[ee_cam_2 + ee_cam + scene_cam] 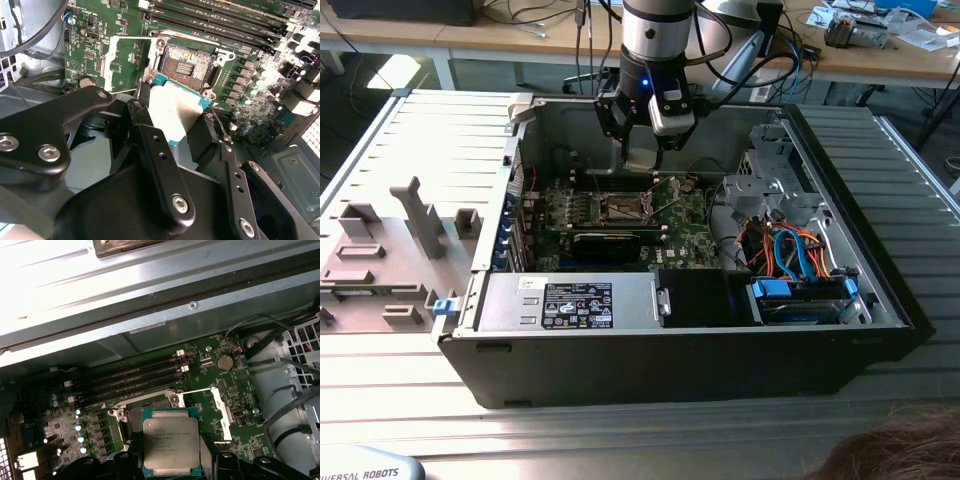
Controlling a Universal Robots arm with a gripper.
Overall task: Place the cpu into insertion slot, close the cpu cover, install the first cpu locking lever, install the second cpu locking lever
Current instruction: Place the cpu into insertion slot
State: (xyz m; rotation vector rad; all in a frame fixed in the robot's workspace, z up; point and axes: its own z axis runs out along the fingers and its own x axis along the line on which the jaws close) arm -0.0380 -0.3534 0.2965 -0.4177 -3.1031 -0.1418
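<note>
In the exterior view you see the open computer case on the ribbed metal desk, with the arm reaching down over the green motherboard; what its pincer grips is too small to make out there. The second wrist view gives you that: two black, bolt-studded fingers are clamped on opposite edges of the cpu, a flat square with a pale metal top and a teal rim. The cpu hangs at the near edge of the insertion slot, a dark square socket with a silvery rim, overlapping it but not seated; you cannot tell whether they touch. The cpu cover, a thin bright frame, lies flipped open beside the slot. In the first wrist view, long black memory slots run beyond the socket.
</note>
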